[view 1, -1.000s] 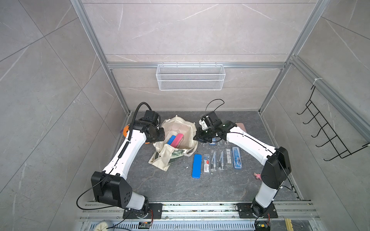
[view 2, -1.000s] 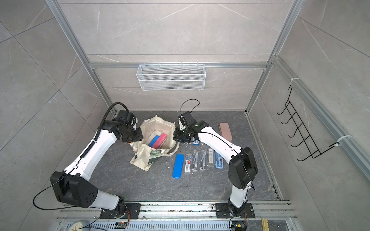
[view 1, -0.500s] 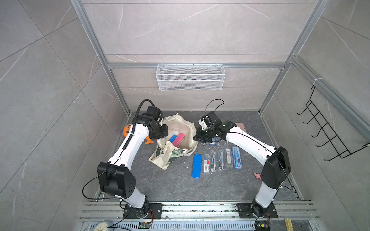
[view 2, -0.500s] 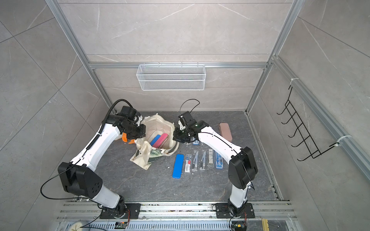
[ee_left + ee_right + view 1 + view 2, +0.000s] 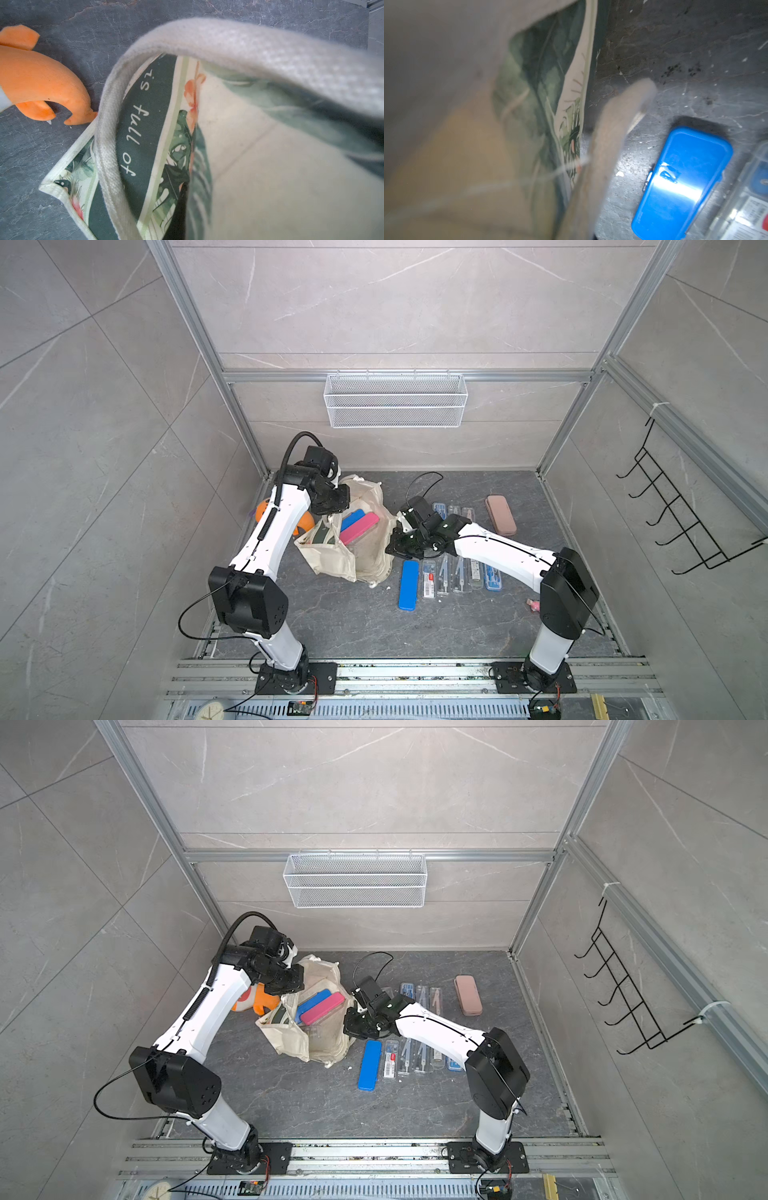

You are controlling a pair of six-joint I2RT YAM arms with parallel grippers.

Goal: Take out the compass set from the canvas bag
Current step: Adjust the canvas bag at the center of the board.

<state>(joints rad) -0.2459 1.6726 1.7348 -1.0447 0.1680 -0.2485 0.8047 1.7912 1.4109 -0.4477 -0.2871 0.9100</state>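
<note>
The canvas bag (image 5: 368,556) (image 5: 324,1042) lies open-mouthed mid-table between both arms. My left gripper (image 5: 333,509) (image 5: 187,193) is shut on the bag's back-left rim; one black finger (image 5: 181,209) shows against the printed panel. My right gripper (image 5: 392,546) is shut on the bag's right rim, its jaws hidden by cloth and a handle strap (image 5: 610,133) in the right wrist view. Inside the bag lie a blue case (image 5: 351,519) and a pink case (image 5: 360,527). I cannot tell which holds the compass set.
An orange plush toy (image 5: 262,510) (image 5: 37,72) sits left of the bag. Right of it lie a blue case (image 5: 408,585) (image 5: 681,182), several clear compass cases (image 5: 453,572) and a brown-pink case (image 5: 500,514). A wire basket (image 5: 395,400) hangs on the back wall.
My left gripper moved along the bag's left side toward the back and closed on the rim, lifting it. The right arm has moved down and toward the front left.
</note>
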